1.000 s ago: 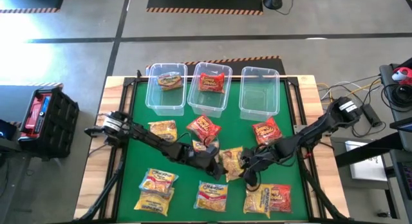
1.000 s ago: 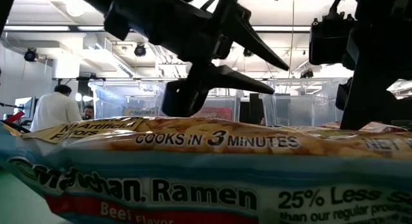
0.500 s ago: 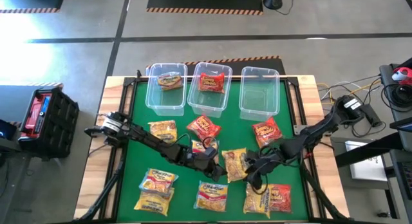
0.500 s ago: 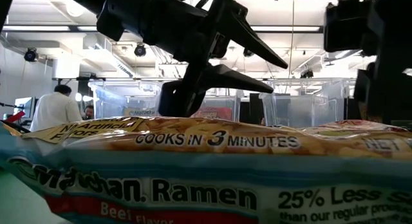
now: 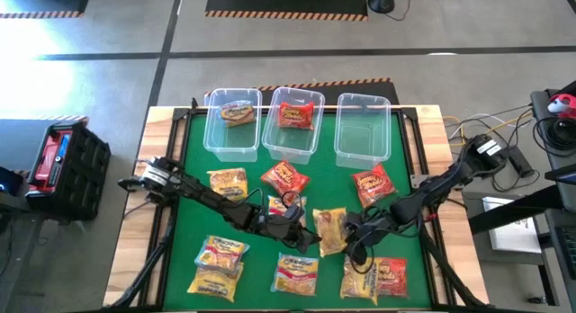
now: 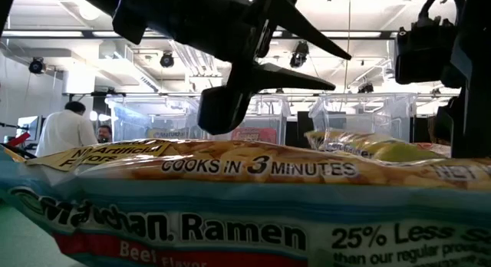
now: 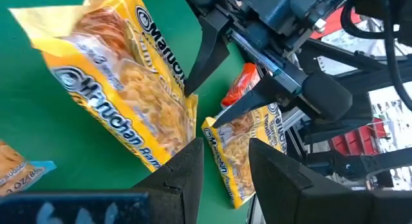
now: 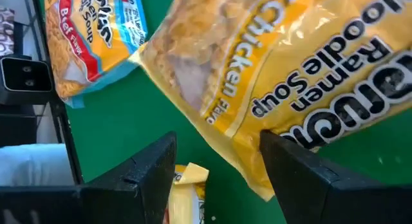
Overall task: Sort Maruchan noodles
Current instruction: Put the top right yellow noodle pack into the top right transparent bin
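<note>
A yellow noodle packet (image 5: 329,230) (image 8: 270,63) sits tilted at the middle of the green mat, between my two grippers. My right gripper (image 5: 349,230) (image 8: 215,166) reaches in from the table's right and is shut on it. My left gripper (image 5: 309,236) (image 6: 341,71) comes from the left. Its fingers stand narrowly apart with nothing between them, close beside the packet's near-left end (image 7: 183,137). Other red, yellow and orange packets lie flat on the mat, among them one (image 5: 284,176) behind and one (image 5: 295,272) in front. My right gripper holds the yellow packet by a corner of its end (image 7: 192,102), one finger (image 7: 199,63) on either side, coming from the table's right and slanting down. That end is raised off the mat and the packet is tilted. My left gripper's finger (image 7: 187,166) is right at the packet's edge; I cannot tell whether it touches.
Three clear bins stand along the far edge: the left one (image 5: 232,124) holds a yellow-brown packet, the middle one (image 5: 291,122) a red one, and the third (image 5: 362,126) is at the right. A packet (image 6: 230,206) lies right in front of the low camera.
My left gripper has stayed in place and tipped its fingers upward a little. My right gripper has shifted slightly away from the left gripper and rolled. The yellow packet's held end has risen, and the packet stands more tilted than before.
</note>
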Tool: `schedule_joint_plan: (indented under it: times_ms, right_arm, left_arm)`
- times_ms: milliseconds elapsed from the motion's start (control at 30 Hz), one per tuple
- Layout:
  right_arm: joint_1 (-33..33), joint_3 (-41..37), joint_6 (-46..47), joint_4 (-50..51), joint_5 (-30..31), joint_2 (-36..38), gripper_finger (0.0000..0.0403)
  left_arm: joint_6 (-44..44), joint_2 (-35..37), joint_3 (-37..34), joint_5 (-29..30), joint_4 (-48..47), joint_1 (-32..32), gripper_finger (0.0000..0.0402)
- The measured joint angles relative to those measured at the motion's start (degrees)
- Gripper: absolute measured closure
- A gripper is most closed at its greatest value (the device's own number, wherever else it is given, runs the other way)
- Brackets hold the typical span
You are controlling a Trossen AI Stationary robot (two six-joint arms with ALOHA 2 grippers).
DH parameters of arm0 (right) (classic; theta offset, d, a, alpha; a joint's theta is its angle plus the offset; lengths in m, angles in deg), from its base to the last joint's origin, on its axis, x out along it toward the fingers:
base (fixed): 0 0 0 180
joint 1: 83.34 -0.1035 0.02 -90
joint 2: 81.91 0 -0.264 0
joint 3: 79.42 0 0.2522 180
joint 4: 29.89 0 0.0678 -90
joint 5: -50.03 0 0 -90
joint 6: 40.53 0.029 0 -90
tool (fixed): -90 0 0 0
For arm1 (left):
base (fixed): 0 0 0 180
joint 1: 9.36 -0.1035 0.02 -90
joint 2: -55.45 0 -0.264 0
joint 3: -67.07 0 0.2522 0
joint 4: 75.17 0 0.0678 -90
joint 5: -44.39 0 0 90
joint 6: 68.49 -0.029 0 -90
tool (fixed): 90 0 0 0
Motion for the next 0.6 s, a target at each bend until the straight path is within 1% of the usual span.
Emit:
schedule_joint_plan:
  times_ms: [133, 333, 500, 600]
  right_arm:
    - [0.0, -1.4, 0.6, 1.2, 0.3, -0.3, 0.0184]
    - [0.0, -2.4, 1.5, -0.1, 0.8, -1.0, 0.0184]
    - [0.0, -2.4, 1.2, -1.1, 2.8, -1.0, 0.0184]
    - [0.0, -2.5, 1.3, -1.2, 4.6, -1.1, 0.0184]
  left_arm:
    - [0.8, 0.0, -0.2, 0.0, -0.8, 0.0, 0.0295]
    - [0.8, 0.0, -0.2, 0.0, 0.2, 0.0, 0.0288]
    - [0.3, 0.0, -0.2, 0.0, 0.2, -0.1, 0.0266]
    - [-2.5, 0.0, -0.2, -0.2, 0.3, -0.1, 0.0245]
